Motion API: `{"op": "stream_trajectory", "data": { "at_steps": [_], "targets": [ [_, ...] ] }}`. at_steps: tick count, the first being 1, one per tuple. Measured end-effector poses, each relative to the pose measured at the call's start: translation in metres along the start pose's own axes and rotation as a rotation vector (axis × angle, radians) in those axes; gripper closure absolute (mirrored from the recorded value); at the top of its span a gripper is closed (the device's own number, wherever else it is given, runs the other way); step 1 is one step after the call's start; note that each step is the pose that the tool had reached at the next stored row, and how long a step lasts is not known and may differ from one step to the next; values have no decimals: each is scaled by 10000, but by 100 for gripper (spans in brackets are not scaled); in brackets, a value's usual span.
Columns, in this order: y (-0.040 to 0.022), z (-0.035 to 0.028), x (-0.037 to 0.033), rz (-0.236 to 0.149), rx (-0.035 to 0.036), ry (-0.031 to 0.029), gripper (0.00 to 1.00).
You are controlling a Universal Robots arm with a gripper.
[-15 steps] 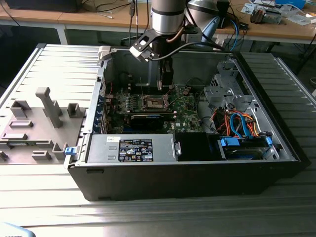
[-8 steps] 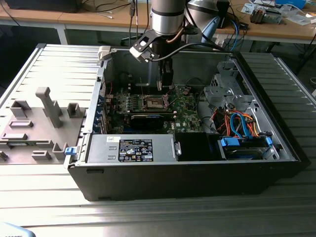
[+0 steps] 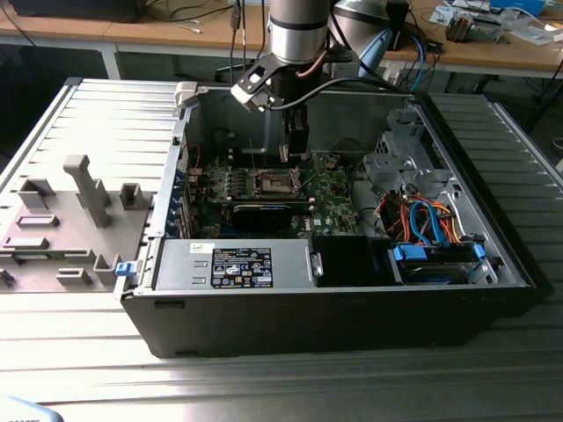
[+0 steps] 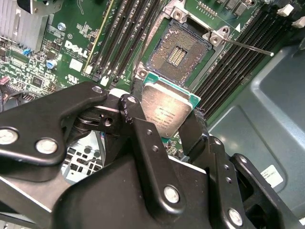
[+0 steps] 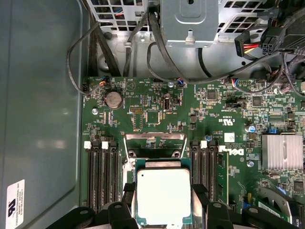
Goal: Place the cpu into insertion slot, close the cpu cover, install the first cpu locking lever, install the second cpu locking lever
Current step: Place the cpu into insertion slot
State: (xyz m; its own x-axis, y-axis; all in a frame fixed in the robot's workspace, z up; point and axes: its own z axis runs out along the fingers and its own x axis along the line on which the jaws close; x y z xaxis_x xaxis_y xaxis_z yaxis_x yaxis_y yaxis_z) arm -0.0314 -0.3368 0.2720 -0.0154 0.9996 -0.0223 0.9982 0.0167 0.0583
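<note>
Count: one cpu (image 4: 167,110), one insertion slot (image 4: 177,51), one cpu cover (image 5: 155,139), one open computer case (image 3: 352,308).

Case lies on its side on a grey ribbed metal worktop (image 3: 88,105). Wooden desks (image 3: 176,35) with cables stand behind it. A grey fixture plate (image 3: 62,220) sits on the worktop at the exterior view's left.

Tool (image 4: 162,121) is clenched on the cpu, with one finger on each of two opposite edges. The cpu is held above the green motherboard (image 5: 228,157) at the slot's edge, not seated. The slot's dark centre is exposed and the cover is raised.
</note>
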Motion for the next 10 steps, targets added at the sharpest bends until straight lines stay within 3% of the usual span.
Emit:
{"op": "stream_trajectory", "data": {
  "at_steps": [10],
  "targets": [
    [-2, 29, 1, 0, 0, 0, 45]
  ]
}}
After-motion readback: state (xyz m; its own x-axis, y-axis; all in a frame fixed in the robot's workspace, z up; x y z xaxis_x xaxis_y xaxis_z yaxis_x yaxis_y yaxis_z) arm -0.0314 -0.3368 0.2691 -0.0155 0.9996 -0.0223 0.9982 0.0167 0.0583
